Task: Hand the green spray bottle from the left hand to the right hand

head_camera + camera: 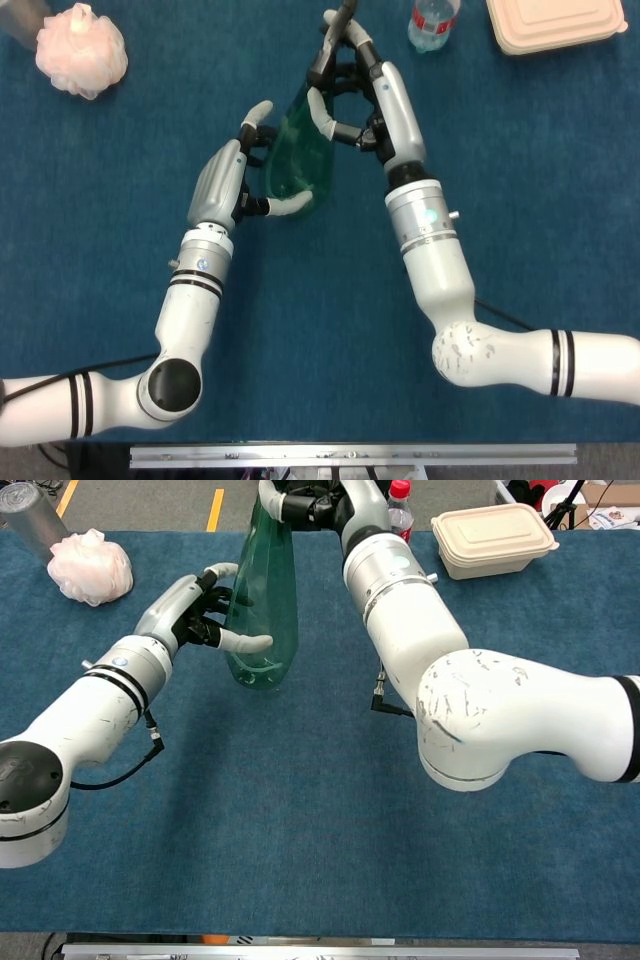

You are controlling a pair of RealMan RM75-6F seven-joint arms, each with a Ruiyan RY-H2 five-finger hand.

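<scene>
The green spray bottle [298, 155] hangs upright over the blue table, its base tilted toward my left side. My right hand [355, 85] grips it around the neck and black sprayer head, near the top edge of the chest view [320, 500]. My left hand [225, 180] is beside the bottle's lower body with its fingers spread. Its upper fingers are lifted off the green plastic, and the thumb still reaches across the front of the bottle [265, 610]. In the chest view, the left hand [190, 610] shows to the left of the bottle.
A pink bath sponge [82, 48] lies at the far left, with a clear cup [30, 515] behind it. A water bottle [433, 22] and a beige lidded lunch box [555, 22] stand at the far right.
</scene>
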